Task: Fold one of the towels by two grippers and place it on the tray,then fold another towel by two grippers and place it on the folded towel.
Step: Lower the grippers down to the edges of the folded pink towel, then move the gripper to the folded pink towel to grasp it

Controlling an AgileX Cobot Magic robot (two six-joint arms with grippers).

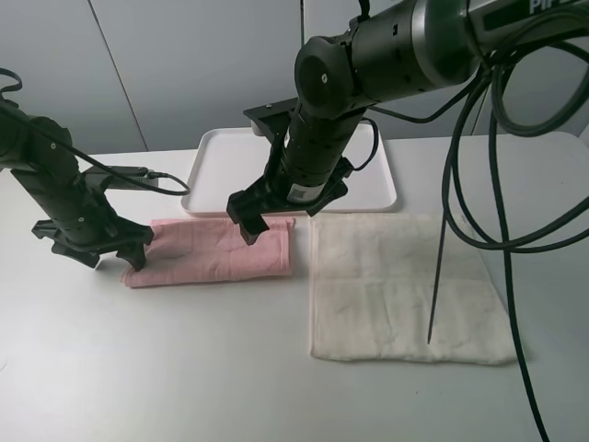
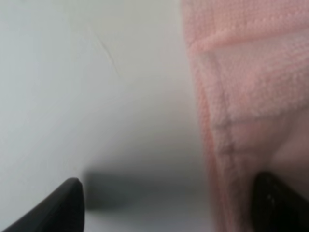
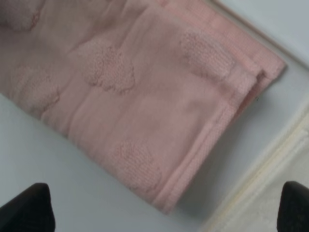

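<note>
- Just now the pink towel (image 1: 216, 250) lies folded into a strip on the table (image 1: 184, 368). It sits near of the tray (image 1: 210, 170) and left of the cream towel (image 1: 405, 290), with a thin gap of table between the two towels.
- Left gripper (image 1: 112, 256) (image 2: 169, 208): jaws spread and holding nothing, low at the strip's left end. One jaw is over the towel's edge, the other over bare table.
- Right gripper (image 1: 281, 216) (image 3: 161, 208): jaws spread and holding nothing, above the strip's right end.
- Right arm (image 1: 386, 46) hides the middle of the tray and part of the strip's far edge.
- Cream towel lies flat and unfolded. Black cables (image 1: 451, 184) hang across the view of its right part.
</note>
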